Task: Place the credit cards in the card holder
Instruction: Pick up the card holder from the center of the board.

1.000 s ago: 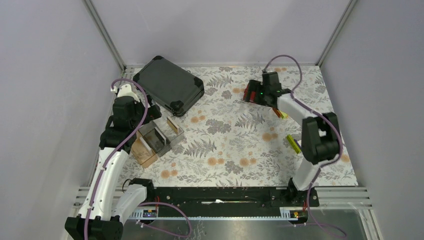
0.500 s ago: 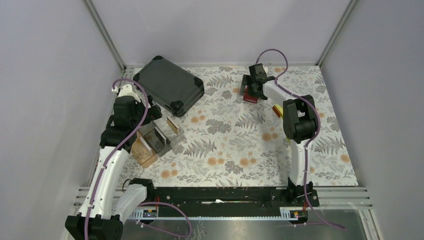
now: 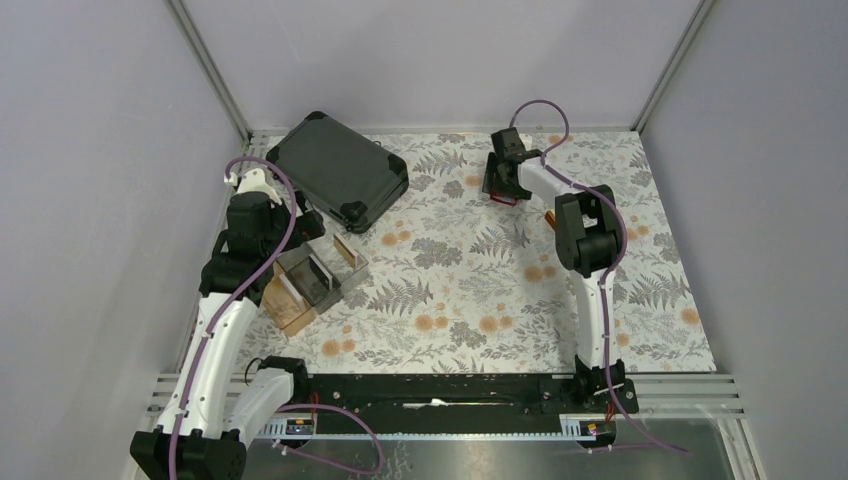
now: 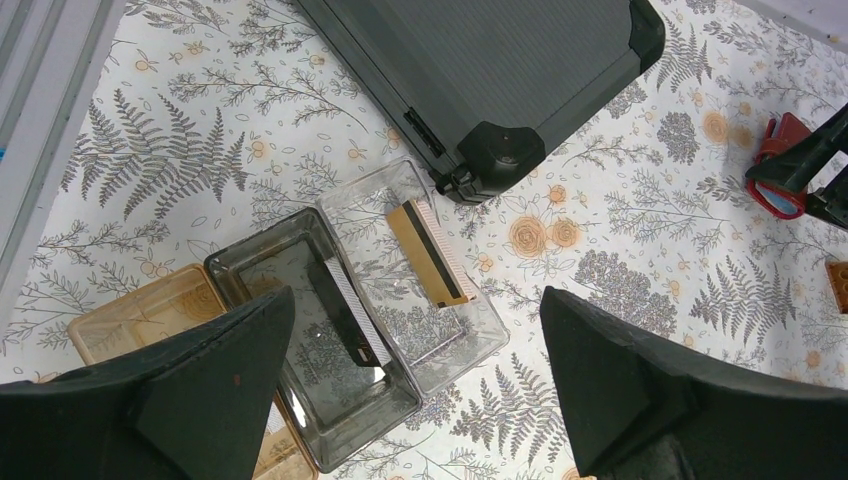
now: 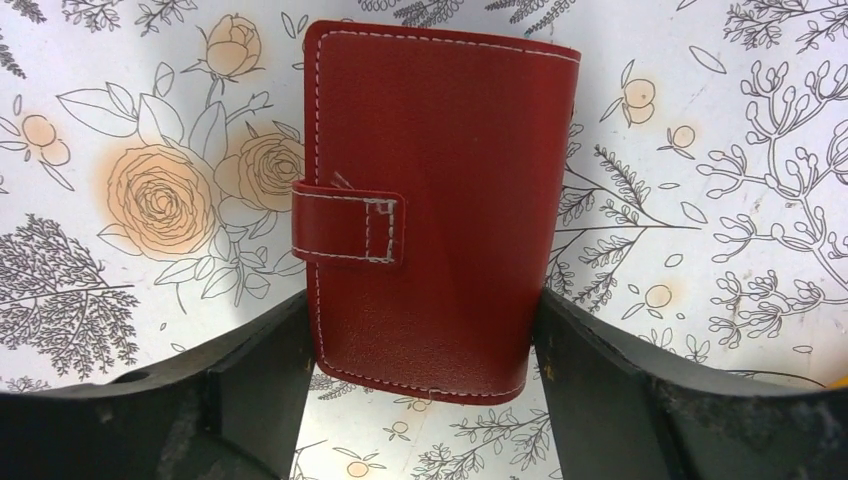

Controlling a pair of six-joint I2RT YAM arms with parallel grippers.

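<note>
The card holder [image 5: 430,200] is a red wallet lying closed on the floral table, snap tab fastened; from above it [image 3: 500,188] is at the far middle-right. My right gripper [image 5: 422,320] straddles its near end, both fingers pressed against its long sides. A tan/gold credit card [image 4: 430,250] and a dark one [image 4: 335,310] stand on edge inside the clear compartmented box [image 4: 440,360]. Above that box hovers my left gripper [image 4: 415,310], open and holding nothing. In the top view it [image 3: 300,228] sits at the left.
A large dark hard-shell case [image 3: 338,170] lies at the back left, right behind the clear box [image 3: 315,275]. A separate amber see-through tray shows at its left. A small orange block [image 4: 838,285] lies near the right arm.
The right arm has swung its elbow in towards the middle and the gripper has turned and come down around the red card holder. The left arm has not moved.
</note>
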